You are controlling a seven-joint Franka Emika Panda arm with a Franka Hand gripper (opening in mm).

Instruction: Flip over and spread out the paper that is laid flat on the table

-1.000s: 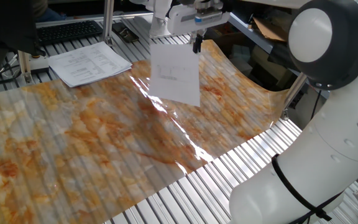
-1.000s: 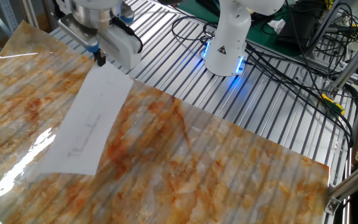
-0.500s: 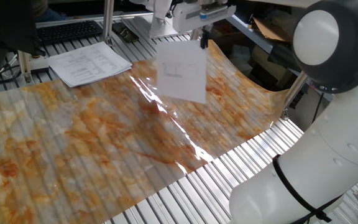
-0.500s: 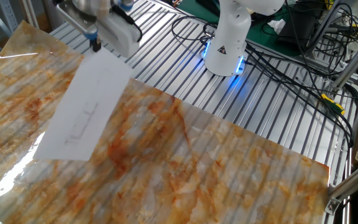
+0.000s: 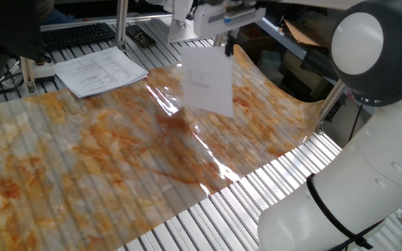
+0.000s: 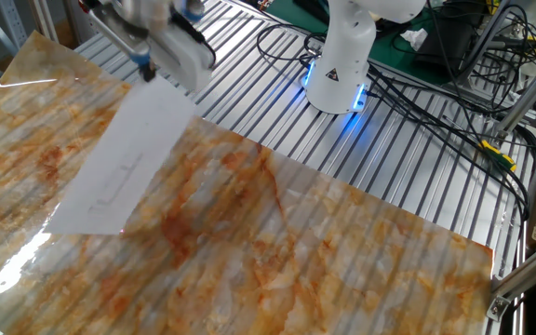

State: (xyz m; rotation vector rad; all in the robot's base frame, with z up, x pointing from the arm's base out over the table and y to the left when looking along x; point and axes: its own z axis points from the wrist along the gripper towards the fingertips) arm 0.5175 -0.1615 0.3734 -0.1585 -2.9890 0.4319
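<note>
Item: thin white sheet of paper [image 5: 206, 85], faint print on one face. Location: hanging clear above the glossy orange-and-grey marbled counter [image 5: 103, 153], toward its 12 o'clock edge. Handling, by judgement: very light, limp, prone to swing and crease; best held at a corner. Claw [image 5: 228, 49]: pinched closed on the sheet's top corner, 1 o'clock of its centre; sheet dangles below.

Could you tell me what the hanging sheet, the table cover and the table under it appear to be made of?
The sheet: thin white paper, matte, with faint print, hanging limp from the gripper. The cover: probably glossy plastic film with an orange-grey marbled print; it ripples and throws sharp glare. The table: silver metal slats, likely aluminium, judging by the ribbed brushed sheen.
</note>
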